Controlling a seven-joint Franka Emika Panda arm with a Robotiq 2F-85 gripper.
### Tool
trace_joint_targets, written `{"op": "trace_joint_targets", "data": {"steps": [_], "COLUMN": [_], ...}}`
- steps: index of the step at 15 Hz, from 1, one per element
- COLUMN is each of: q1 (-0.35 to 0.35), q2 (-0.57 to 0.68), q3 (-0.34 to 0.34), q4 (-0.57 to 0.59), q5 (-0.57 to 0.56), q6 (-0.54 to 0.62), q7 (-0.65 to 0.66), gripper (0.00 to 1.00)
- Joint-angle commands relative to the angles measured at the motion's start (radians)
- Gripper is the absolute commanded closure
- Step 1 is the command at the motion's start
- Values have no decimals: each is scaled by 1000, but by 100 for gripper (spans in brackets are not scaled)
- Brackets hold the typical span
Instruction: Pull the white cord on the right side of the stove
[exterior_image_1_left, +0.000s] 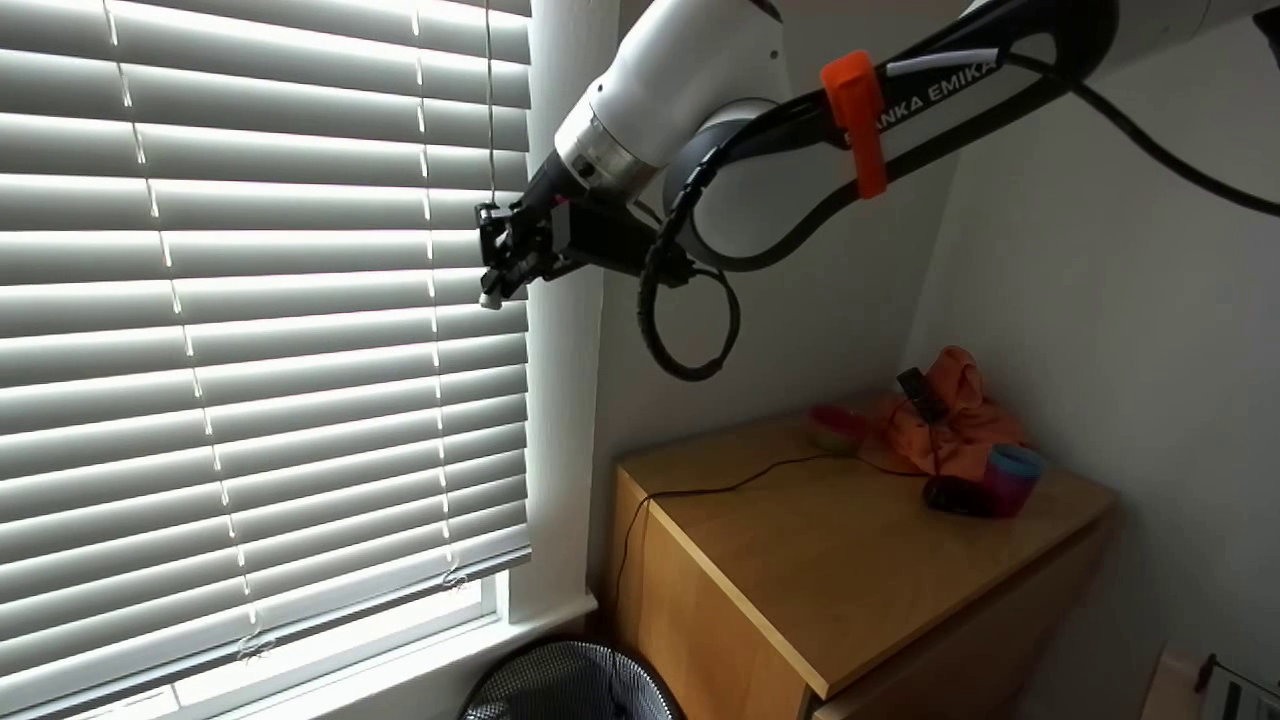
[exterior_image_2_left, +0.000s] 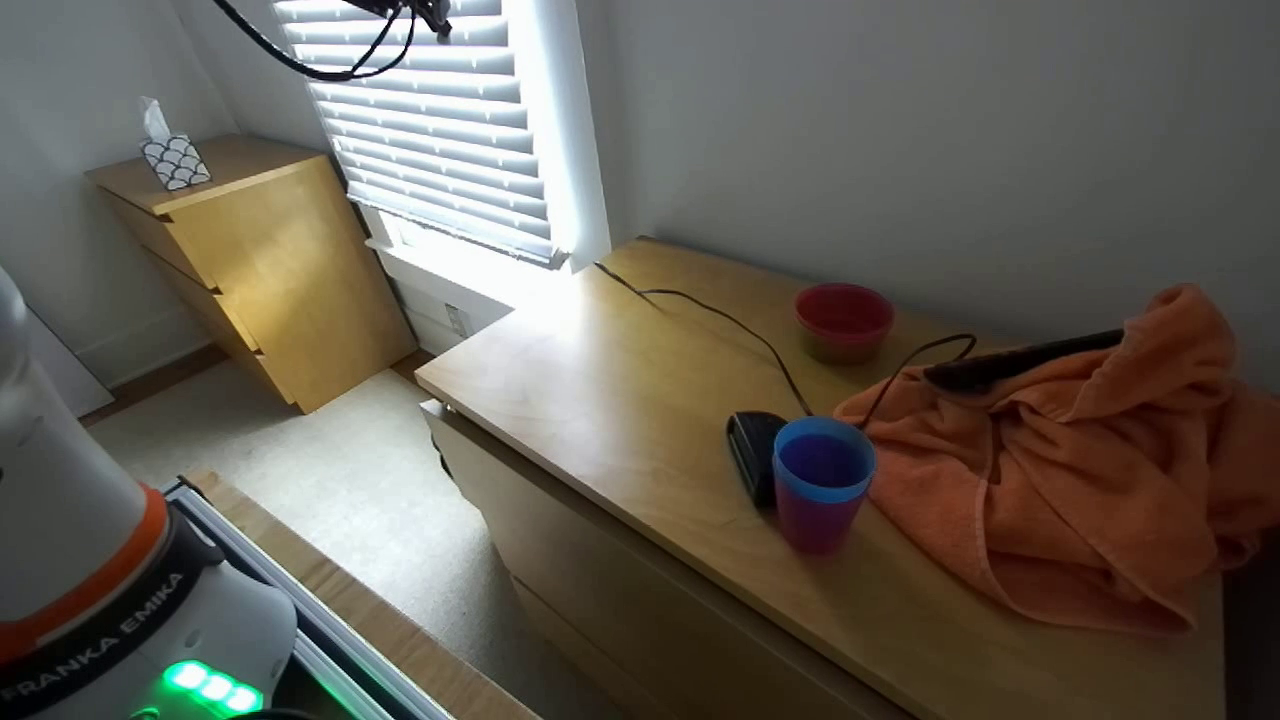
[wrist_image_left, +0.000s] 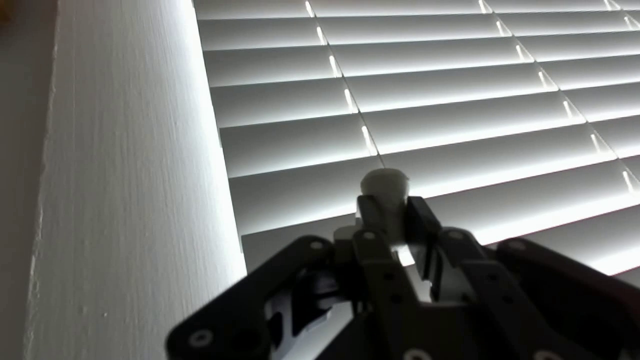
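Nearly closed, the pincer (wrist_image_left: 391, 207) grips the knob (wrist_image_left: 385, 184) — likely light, hard, slippery, yet the best hold — with thin, probably limp cord (exterior_image_1_left: 490, 100) above at twelve o'clock.

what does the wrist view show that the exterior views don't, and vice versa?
Wrist only: fingers flanking the white tassel from both sides, plus paint grain on the trim.
Exterior only: arm, cord rising above the gripper, bin, cup, tissue box.
Shared with at least one exterior view: gripper, tassel, trim, blinds.
Can't name the wrist view's cut-off orange-brown patch, top left.
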Motion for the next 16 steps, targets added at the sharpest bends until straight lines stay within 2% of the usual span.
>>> {"op": "trace_joint_targets", "data": {"steps": [1,7,8,16], "q1": [4,3,0,0], "q2": [28,23,-7,-7], "q3": [5,4,1,1], "q4": [-104,-117,-18,-25], "q5": [12,11,-1,-1], "q6": [-21,-20,0,0], "q7": [17,18,1,1], "gripper": [95,95,81,81]}}
